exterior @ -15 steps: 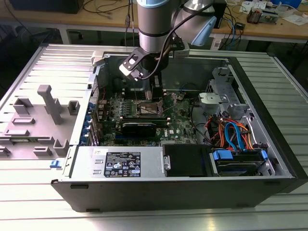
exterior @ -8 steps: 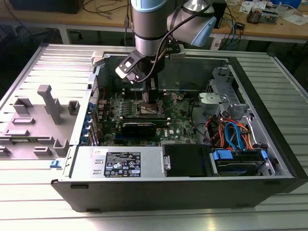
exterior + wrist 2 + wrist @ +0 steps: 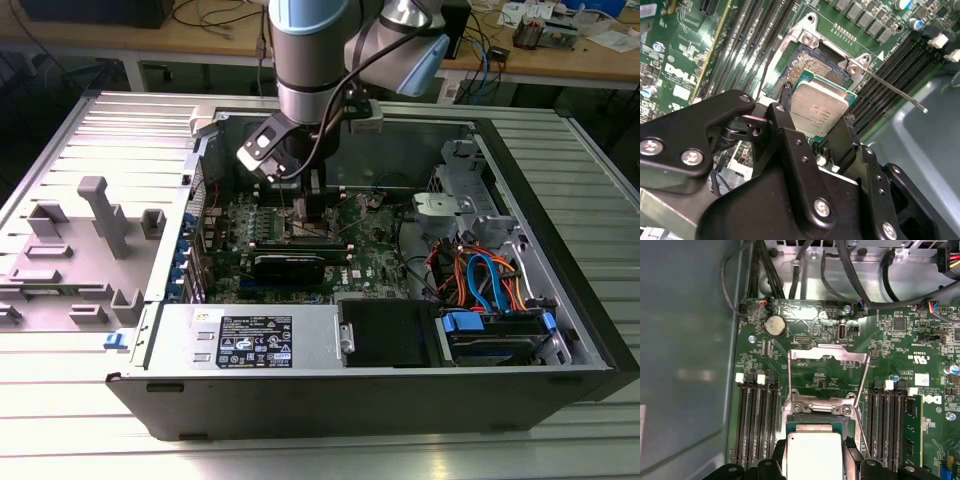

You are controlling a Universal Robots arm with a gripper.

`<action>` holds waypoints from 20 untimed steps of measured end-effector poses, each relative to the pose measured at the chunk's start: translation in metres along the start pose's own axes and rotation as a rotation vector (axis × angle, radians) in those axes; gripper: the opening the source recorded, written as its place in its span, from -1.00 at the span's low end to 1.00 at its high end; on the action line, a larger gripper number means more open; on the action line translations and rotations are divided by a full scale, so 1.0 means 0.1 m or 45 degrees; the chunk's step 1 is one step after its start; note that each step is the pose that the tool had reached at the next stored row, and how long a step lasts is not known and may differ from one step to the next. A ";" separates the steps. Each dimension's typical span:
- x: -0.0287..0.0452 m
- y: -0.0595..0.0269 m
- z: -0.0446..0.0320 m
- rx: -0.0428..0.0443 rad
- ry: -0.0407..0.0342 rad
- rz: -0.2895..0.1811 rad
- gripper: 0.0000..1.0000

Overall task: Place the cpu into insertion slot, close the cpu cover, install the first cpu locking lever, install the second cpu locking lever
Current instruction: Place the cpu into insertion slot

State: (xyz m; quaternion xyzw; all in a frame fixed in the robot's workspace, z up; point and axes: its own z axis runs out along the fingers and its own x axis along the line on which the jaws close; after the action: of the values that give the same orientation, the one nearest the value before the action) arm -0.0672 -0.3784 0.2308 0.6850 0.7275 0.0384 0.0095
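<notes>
As the gripper (image 3: 816,114) clamped the cpu (image 3: 814,455), the insertion slot (image 3: 809,62) lay partly bare.
In the case (image 3: 330,405), the cpu cover (image 3: 830,354) stood open.

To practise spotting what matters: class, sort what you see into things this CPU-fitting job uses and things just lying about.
Job:
gripper holding the cpu
insertion slot
cpu cover, folded open
locking lever

Lying about:
coin battery
memory stick
orange and blue cables
power supply
</notes>
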 end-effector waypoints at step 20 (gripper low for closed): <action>-0.012 -0.004 0.053 -0.001 -0.0022 0.033 0.07</action>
State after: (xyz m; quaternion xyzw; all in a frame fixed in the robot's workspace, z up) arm -0.0672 -0.3794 0.2254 0.6944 0.7185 0.0384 0.0100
